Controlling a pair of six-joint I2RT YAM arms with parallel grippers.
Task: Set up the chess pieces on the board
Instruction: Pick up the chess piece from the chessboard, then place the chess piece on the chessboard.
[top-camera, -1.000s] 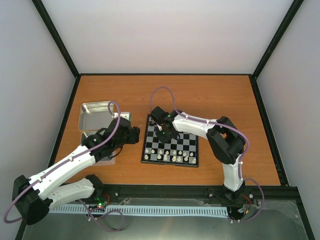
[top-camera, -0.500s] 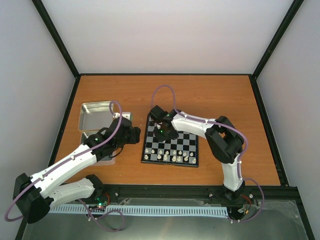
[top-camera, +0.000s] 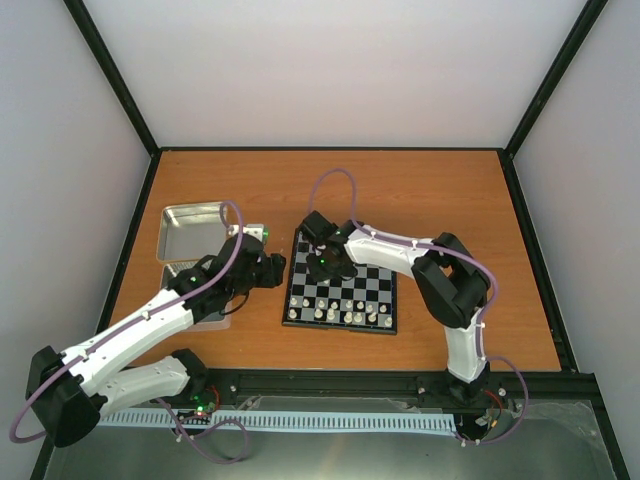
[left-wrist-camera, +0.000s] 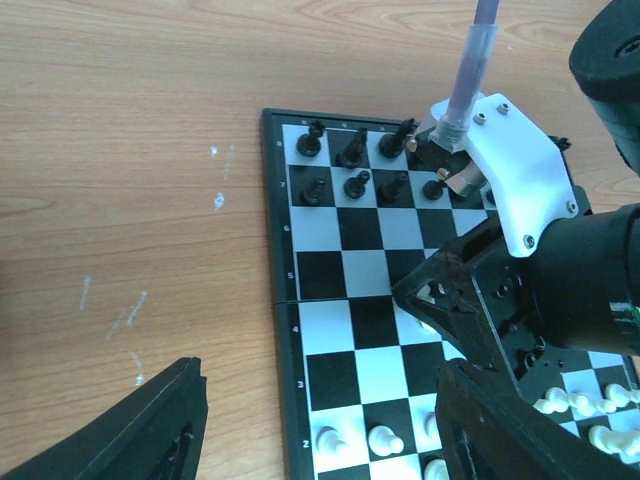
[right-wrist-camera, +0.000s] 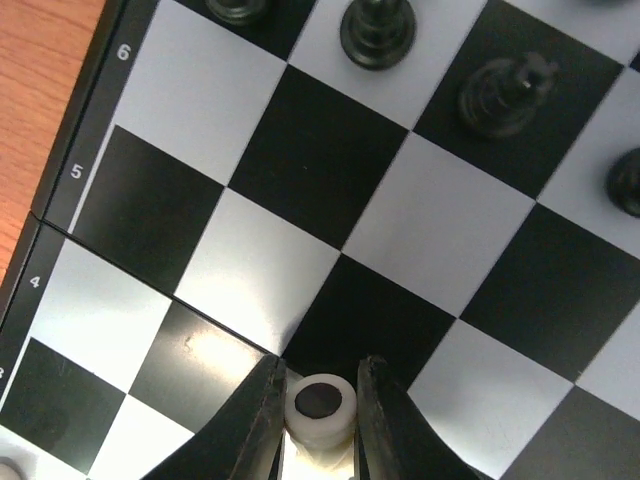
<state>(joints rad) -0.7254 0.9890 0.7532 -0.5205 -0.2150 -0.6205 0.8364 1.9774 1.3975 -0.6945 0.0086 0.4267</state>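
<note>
The board (top-camera: 373, 293) lies at mid-table, with a row of cream-white pieces (top-camera: 340, 315) along its near edge. My right gripper (top-camera: 328, 262) hovers over the board's far left part. In the right wrist view it (right-wrist-camera: 320, 410) is shut on a white piece (right-wrist-camera: 320, 408), held base-out above the board (right-wrist-camera: 440, 225), with black pieces (right-wrist-camera: 378, 30) beyond. My left gripper (top-camera: 272, 268) is open and empty at the board's left edge. In its wrist view it (left-wrist-camera: 320, 430) straddles the board's edge (left-wrist-camera: 340, 225), with black pieces (left-wrist-camera: 355, 150) far and white ones (left-wrist-camera: 370, 438) near.
A shiny metal tray (top-camera: 190, 230) sits left of the board, partly under my left arm. My right arm (left-wrist-camera: 520, 190) reaches over the board's right part in the left wrist view. Black frame rails border the wooden table (top-camera: 430, 190).
My left gripper has shifted a little right, toward the board's left edge. My right gripper has stayed over the board's far left part with the white piece.
</note>
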